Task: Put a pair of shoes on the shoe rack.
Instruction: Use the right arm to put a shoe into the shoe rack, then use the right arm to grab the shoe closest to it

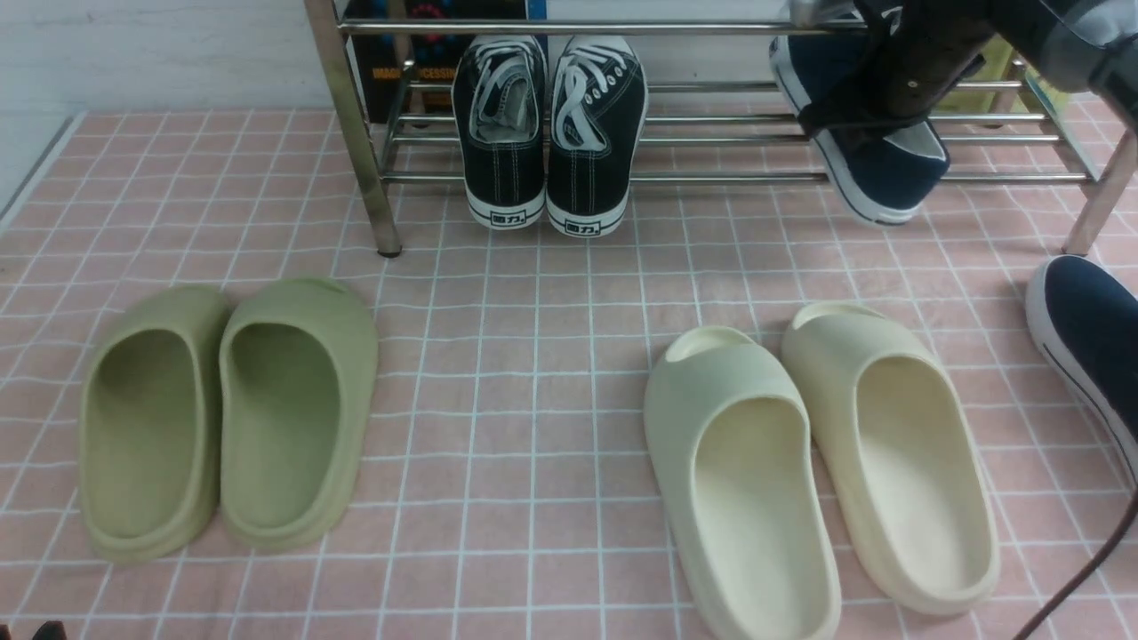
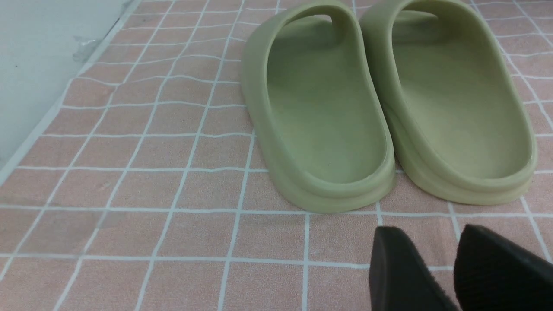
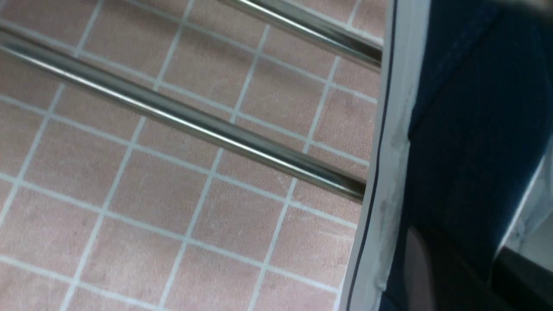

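Navy sneaker tilted at the right end of the shoe rack, its mate on the floor nearer, far right.
Left gripper, fingers apart and empty, hangs near the olive slides; right gripper is clamped on the tilted sneaker.

Glossy metal rack, matt foam slides, canvas sneaker

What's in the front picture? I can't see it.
The right gripper holds a navy shoe tilted over the chrome shoe rack, which has black lace-up sneakers. On the pink tiled floor sit olive slides, cream slides and the other navy shoe.
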